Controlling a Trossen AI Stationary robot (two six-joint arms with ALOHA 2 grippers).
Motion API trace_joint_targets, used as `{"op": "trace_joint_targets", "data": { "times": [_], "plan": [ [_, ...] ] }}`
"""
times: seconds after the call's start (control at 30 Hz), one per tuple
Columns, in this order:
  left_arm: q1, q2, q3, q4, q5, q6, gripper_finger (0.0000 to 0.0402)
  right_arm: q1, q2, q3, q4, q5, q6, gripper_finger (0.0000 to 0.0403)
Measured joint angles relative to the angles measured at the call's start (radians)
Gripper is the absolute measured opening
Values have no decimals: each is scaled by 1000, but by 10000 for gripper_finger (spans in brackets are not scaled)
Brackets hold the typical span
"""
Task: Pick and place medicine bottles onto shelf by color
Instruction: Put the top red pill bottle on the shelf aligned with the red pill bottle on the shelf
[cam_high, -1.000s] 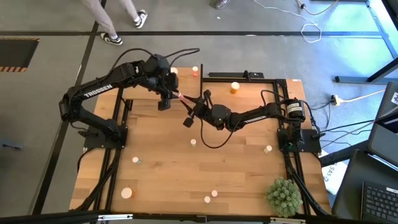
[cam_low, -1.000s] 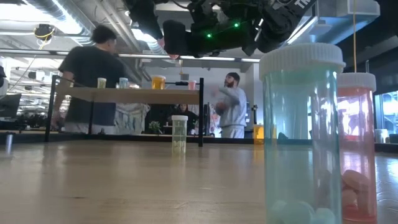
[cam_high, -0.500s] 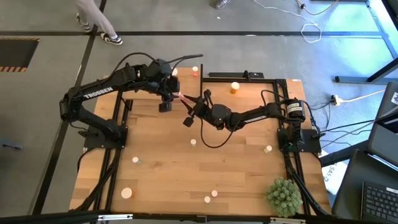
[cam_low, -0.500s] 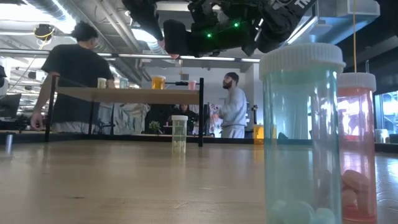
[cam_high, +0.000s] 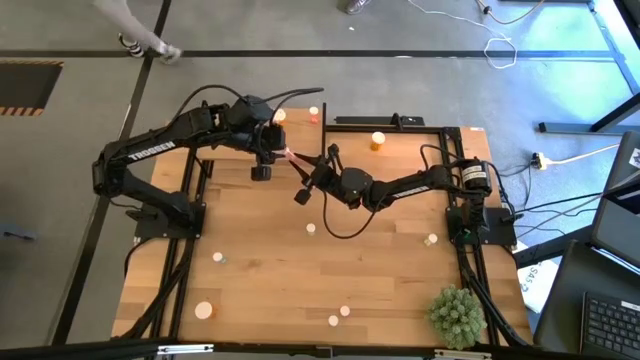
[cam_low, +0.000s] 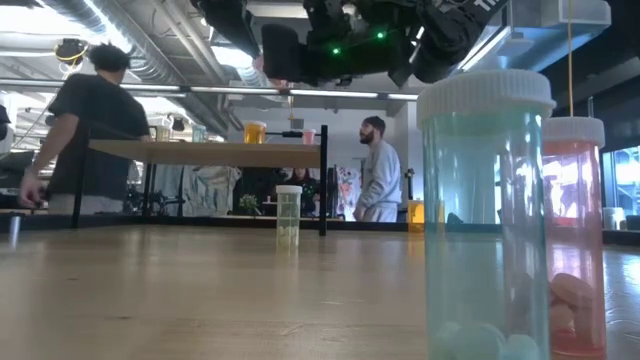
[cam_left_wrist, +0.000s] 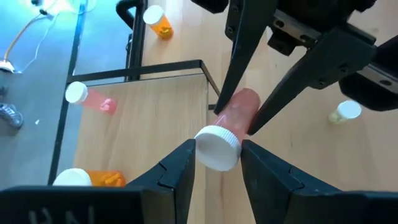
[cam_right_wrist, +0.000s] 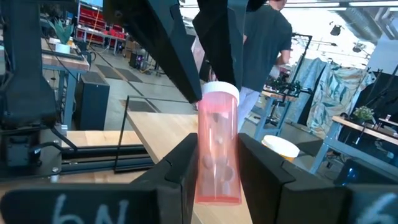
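Above the far middle of the pale wooden tabletop (cam_high: 300, 270), the left gripper (cam_left_wrist: 216, 163) and the right gripper (cam_right_wrist: 214, 163) meet on one translucent pink medicine bottle with a white ribbed cap (cam_left_wrist: 231, 127), held in the air between them. The left gripper's dark, smooth fingers close on the cap end, the right gripper's on the pink body, each set partly closed and pressed against the bottle. Just beyond them stands the small light wooden shelf with thin black posts (cam_left_wrist: 155, 93); on it stand a pink bottle and an orange bottle (cam_left_wrist: 84, 179), and another orange bottle (cam_left_wrist: 157, 22) stands on the table to the right of the shelf. Scattered over the table are further small bottles: a cream-capped one (cam_high: 310, 228) near the middle, one at the right edge (cam_high: 431, 239), an orange one (cam_high: 204, 310) near the front left. A spiky green plant ball (cam_high: 458, 314) sits at the front right corner. Close to the low camera stand a clear teal bottle (cam_low: 484, 215) and a reddish one (cam_low: 574, 235). People stand in the room beyond.
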Motion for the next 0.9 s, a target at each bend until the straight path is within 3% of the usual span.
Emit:
{"op": "trace_joint_targets", "data": {
  "times": [0.67,0.9],
  "plan": [
    [13,-105,2,-40,-19,-45,121,7,-1,-3,9,8,4,104],
    [78,-130,2,-184,230,-139,121,14,-24,-3,18,2,4,104]
  ]
}}
